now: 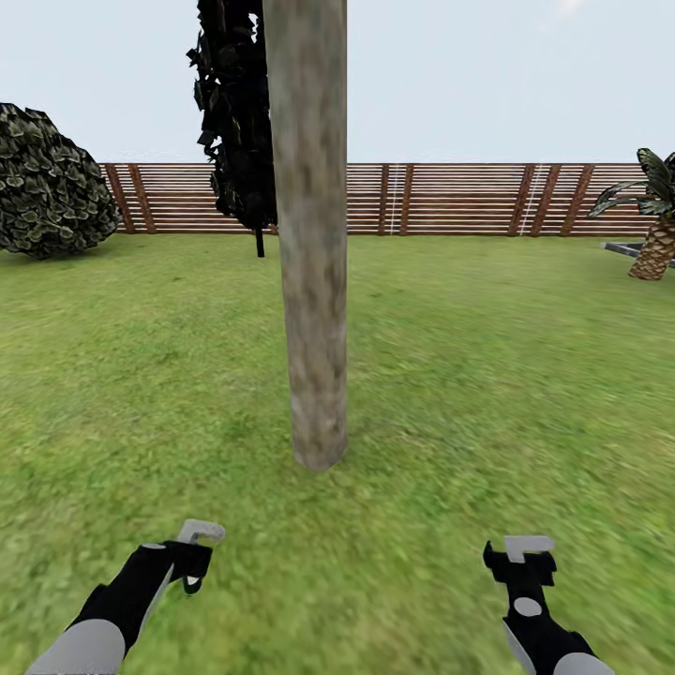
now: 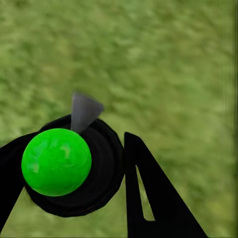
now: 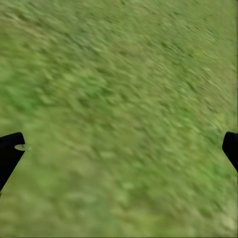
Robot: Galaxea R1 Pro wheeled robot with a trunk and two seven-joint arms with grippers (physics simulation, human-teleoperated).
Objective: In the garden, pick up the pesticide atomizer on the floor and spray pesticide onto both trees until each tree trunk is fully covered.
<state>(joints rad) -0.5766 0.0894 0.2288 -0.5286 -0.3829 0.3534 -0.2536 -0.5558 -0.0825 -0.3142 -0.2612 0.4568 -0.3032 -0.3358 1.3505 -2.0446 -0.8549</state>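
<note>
- The garden lawn (image 1: 487,394) spreads green across the head view, and blurred grass lies under both wrist cameras.
- A brown horizontal-slat wooden fence (image 1: 441,199) closes the far side of the lawn under a pale sky.
- The tree trunk (image 1: 311,234), pale grey-tan and mottled, stands upright in the grass straight ahead of the robot, between the two arms and beyond them; its top runs out of the picture.
- A round dark-leaved bush (image 1: 47,183) sits at the far left by the fence.
- A narrow dark conifer (image 1: 234,122) rises just behind the trunk, to its left.
- A short palm (image 1: 656,230) with a scaly brown trunk stands at the far right edge.
- The left gripper (image 2: 82,168) hangs low over the grass, and its black fingers (image 2: 148,198) are pinching the pesticide atomizer (image 2: 57,161): a bright green round body set in a black collar, with a grey cone-shaped nozzle (image 2: 83,111) sticking out past it.
- The right gripper (image 3: 119,148) hovers over the lawn on the other side with its jaws spread wide, one black fingertip at each edge of its wrist view and only grass between them.
</note>
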